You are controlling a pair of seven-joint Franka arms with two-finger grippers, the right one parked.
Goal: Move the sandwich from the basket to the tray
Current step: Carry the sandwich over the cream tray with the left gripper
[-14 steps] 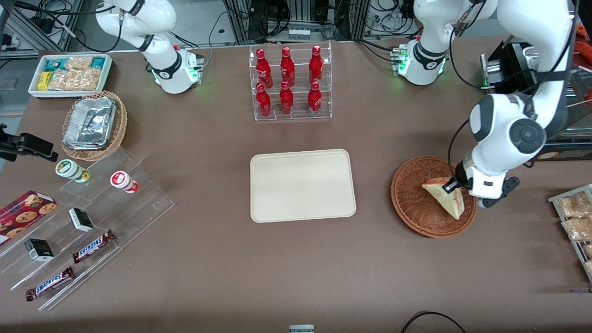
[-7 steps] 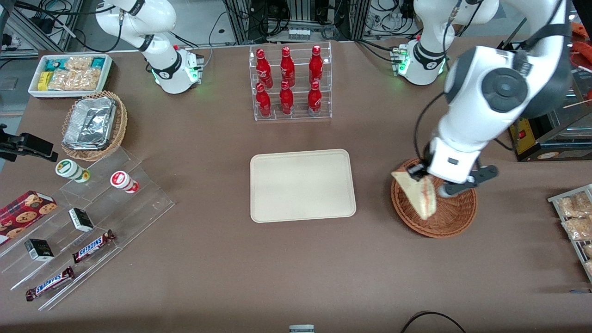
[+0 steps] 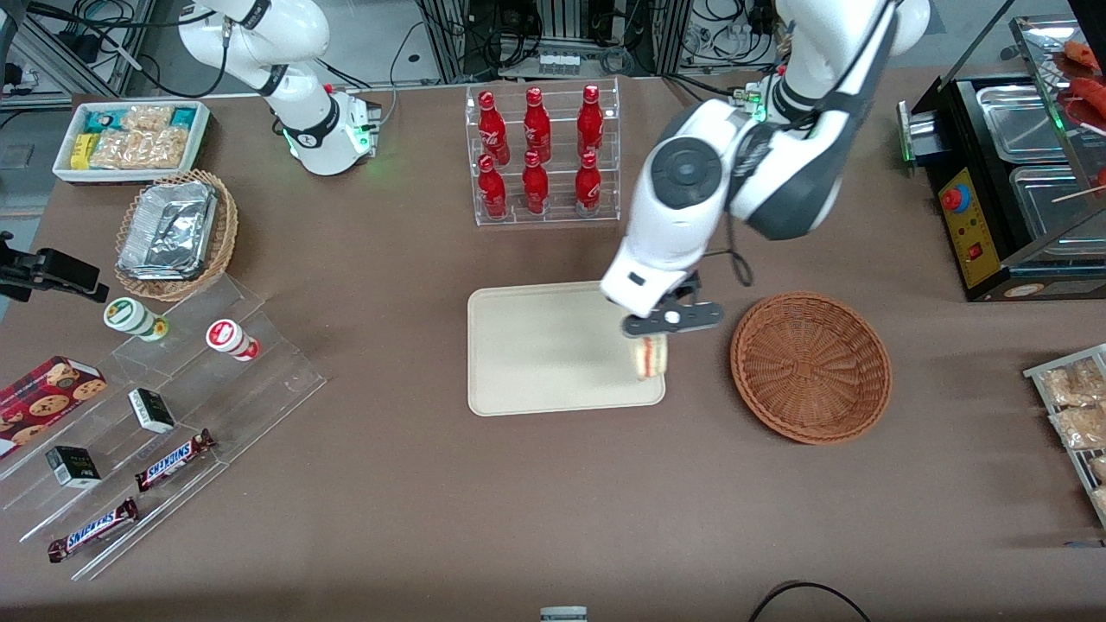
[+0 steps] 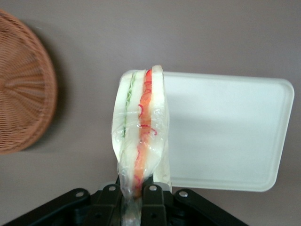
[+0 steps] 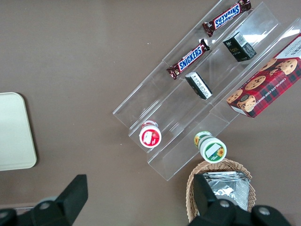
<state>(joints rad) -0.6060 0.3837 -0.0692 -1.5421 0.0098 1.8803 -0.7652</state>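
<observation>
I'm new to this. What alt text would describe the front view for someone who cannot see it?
A white robot arm's end effector holds a wrapped sandwich above the edge of a cream tray nearest an empty brown wicker basket. Red bottles stand in a clear rack farther from the camera than the tray.

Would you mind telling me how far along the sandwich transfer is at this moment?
Done: the sandwich is out of the basket, which shows nothing inside. In hand: the pincer grips the sandwich by one end, above the tray's edge nearest the basket. Left: lowering it onto the tray and letting go.
</observation>
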